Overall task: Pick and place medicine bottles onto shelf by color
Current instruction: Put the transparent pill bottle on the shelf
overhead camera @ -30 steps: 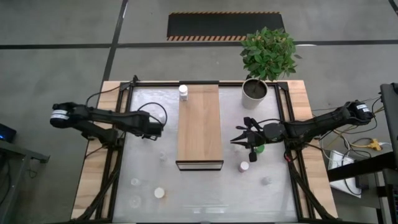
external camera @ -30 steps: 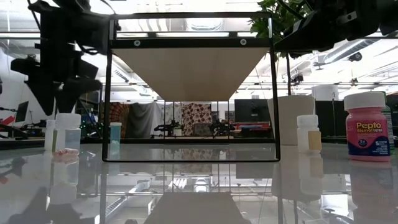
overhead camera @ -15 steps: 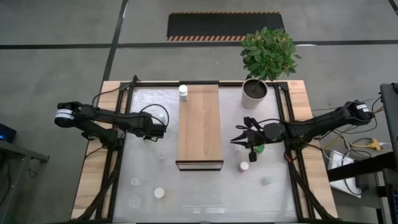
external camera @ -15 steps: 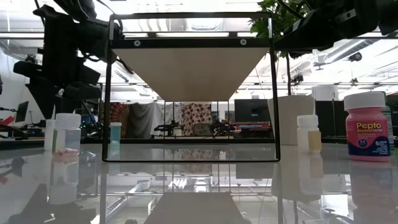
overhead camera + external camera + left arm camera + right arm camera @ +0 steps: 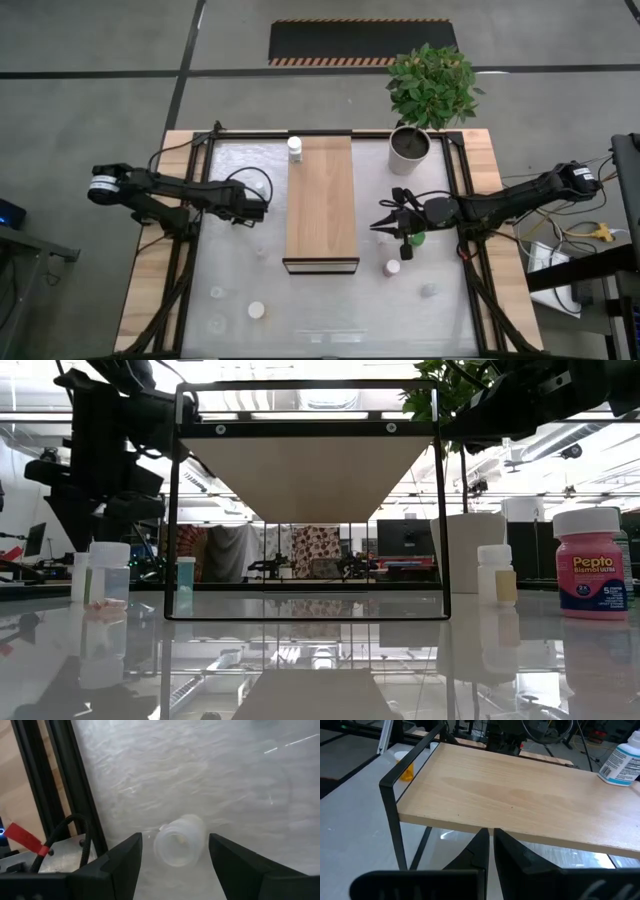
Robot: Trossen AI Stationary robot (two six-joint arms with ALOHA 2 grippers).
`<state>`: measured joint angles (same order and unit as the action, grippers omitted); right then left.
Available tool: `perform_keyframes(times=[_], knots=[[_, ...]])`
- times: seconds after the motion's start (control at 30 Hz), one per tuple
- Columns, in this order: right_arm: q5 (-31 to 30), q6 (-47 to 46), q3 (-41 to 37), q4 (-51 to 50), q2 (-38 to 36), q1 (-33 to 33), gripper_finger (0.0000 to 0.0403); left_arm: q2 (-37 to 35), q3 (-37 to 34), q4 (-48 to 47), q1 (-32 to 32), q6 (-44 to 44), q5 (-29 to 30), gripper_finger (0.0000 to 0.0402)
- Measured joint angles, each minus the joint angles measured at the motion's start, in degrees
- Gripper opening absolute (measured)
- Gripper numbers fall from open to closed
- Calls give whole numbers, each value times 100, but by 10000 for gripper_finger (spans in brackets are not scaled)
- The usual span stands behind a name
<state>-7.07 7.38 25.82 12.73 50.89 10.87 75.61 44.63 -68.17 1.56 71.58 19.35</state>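
From above, the long light-wood shelf plank on its black metal frame (image 5: 321,203) stands in the middle of the glossy white table (image 5: 330,310), with one white-capped bottle (image 5: 294,148) on its far left corner. The left gripper (image 5: 258,208) hangs over the table just left of the shelf, and the right gripper (image 5: 384,226) hangs just right of it, beside a small green-topped bottle (image 5: 417,239) and near a maroon bottle with a white cap (image 5: 393,268). A white pot with a leafy green plant (image 5: 409,144) stands at the far right corner. Only the left wrist view settles that gripper's state: its fingers (image 5: 120,865) stand well apart on either side of a small translucent bottle (image 5: 179,840) on the table, not touching it. The right wrist view shows its own fingers (image 5: 479,851) pressed together and empty, facing the shelf's long edge (image 5: 520,795), with a white bottle with a blue label (image 5: 621,762) on the plank's far end and an orange bottle with a white cap (image 5: 405,765) past the opposite end. The low view alone makes the label readable: a pink bottle marked Pepto (image 5: 592,565) on the right, a tan-filled white-capped bottle (image 5: 496,575) beside it, and clear bottles (image 5: 108,572) on the left.
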Motion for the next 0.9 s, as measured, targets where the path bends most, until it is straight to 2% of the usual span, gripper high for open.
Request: perform_keyframes(times=[0.63,0.9], knots=[[0,-50,0,0,0,0,18,0,-16,275,-2,8,44,212],[0,-50,0,-2,0,-2,18,0,-311,301,-6,156,-90,212]])
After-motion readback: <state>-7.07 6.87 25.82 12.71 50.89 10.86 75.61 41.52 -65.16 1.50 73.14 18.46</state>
